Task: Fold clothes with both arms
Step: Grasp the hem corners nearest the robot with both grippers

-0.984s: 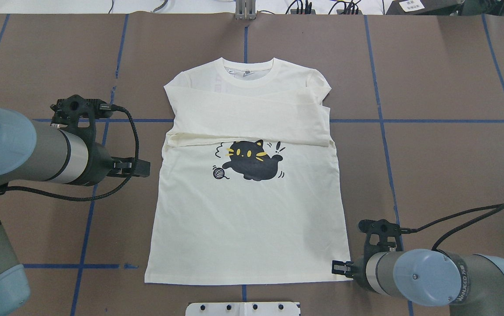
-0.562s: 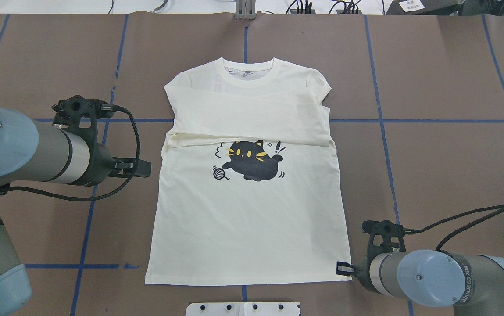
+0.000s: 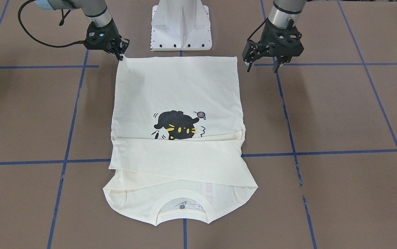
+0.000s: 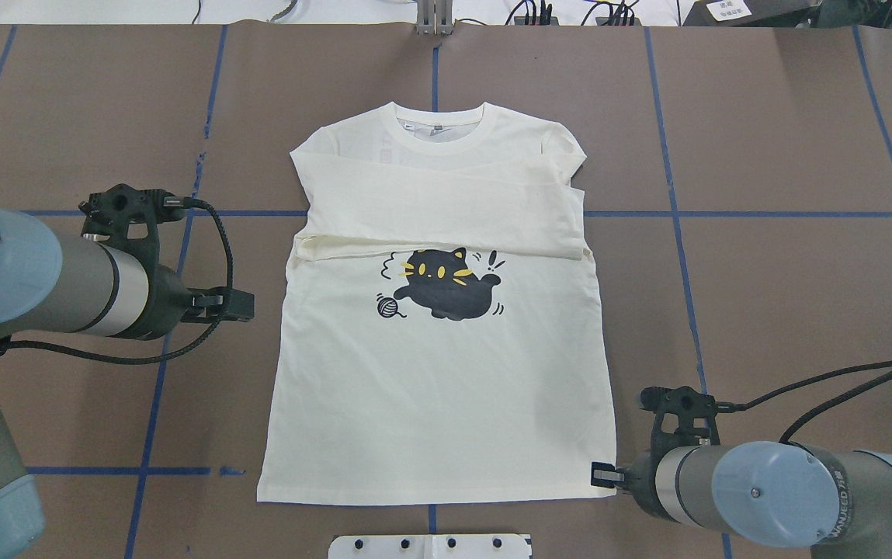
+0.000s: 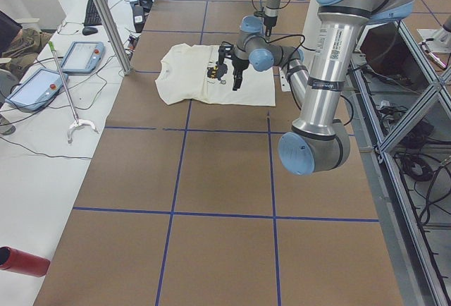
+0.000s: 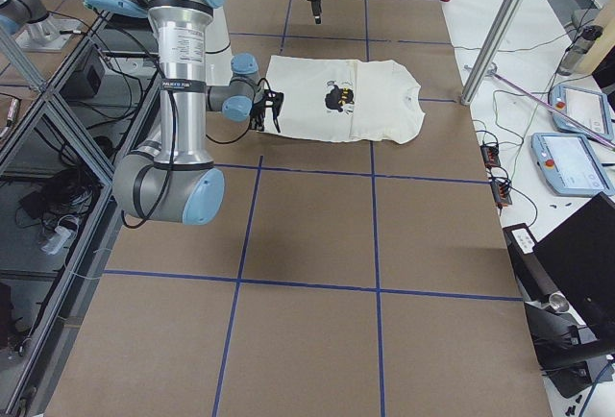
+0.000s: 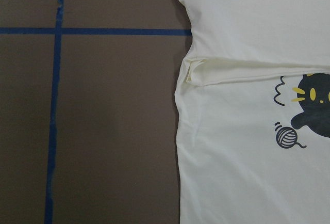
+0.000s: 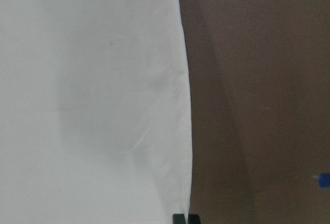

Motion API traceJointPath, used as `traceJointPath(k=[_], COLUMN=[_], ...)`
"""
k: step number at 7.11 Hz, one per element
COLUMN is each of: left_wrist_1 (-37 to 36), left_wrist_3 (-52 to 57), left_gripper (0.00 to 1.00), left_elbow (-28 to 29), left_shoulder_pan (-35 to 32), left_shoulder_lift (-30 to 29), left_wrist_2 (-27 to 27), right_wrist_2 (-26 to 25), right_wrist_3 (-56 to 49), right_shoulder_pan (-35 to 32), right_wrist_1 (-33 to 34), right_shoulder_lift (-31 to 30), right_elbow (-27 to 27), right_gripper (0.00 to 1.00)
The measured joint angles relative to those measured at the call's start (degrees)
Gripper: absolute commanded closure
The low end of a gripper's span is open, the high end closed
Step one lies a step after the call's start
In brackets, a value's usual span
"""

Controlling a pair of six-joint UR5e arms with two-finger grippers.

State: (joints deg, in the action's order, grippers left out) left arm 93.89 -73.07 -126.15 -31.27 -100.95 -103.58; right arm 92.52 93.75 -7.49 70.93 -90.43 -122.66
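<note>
Left gripper (image 3: 261, 67): backed slightly off the T-shirt's (image 4: 430, 388) side edge since a moment ago. Its jaws are spread wide and hold nothing as it hovers above the table (image 4: 787, 310).
Right gripper (image 3: 120, 52): low at the near hem corner, jaws drawn almost together, seemingly pinching the cloth — the corner has crept inward a touch.
T-shirt: flat mid-table, cat print (image 4: 446, 286) up, sleeves (image 4: 446, 210) already crossed over the chest.
Why: likely one corner is secured first — the left must take the other hem corner before a level bottom-up fold.

Overhead and front cameras face each other, both framing the T-shirt (image 4: 446, 388) — wrist cameras look straight down, close.
</note>
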Motion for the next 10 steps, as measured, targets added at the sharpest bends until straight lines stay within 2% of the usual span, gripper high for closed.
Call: traceJointPath(k=[2,4,6,8,10], left_wrist_1=[6.8,8.1,7.9,7.9,7.8], left_wrist_3=[-10.0,-21.0,-26.4,-27.4,-27.5], left_gripper=[0.00,0.00,0.03,0.13,0.21], left_elbow=[0.7,1.9,4.3,9.2,10.6], left_shoulder_pan=[6.6,15.9,22.3,23.8,23.8], left_shoulder_lift=[4.9,5.7,4.9,1.8,0.8], left_wrist_2=[1.7,5.8,7.5,9.2,9.8], right_wrist_2=[-0.3,0.0,0.1,0.3,0.4], right_wrist_3=[0.0,0.0,0.0,0.0,0.0], right_shoulder_pan=[-0.4,-0.5,-0.7,-0.9,-1.3], right_wrist_1=[-0.1,-0.3,-0.6,-0.6,-0.6], right_shoulder_lift=[0.0,0.5,0.9,1.0,1.0], right_elbow=[-0.7,-0.7,-0.7,-0.7,-0.7], right_gripper=[1.00,1.00,1.00,1.00,1.00])
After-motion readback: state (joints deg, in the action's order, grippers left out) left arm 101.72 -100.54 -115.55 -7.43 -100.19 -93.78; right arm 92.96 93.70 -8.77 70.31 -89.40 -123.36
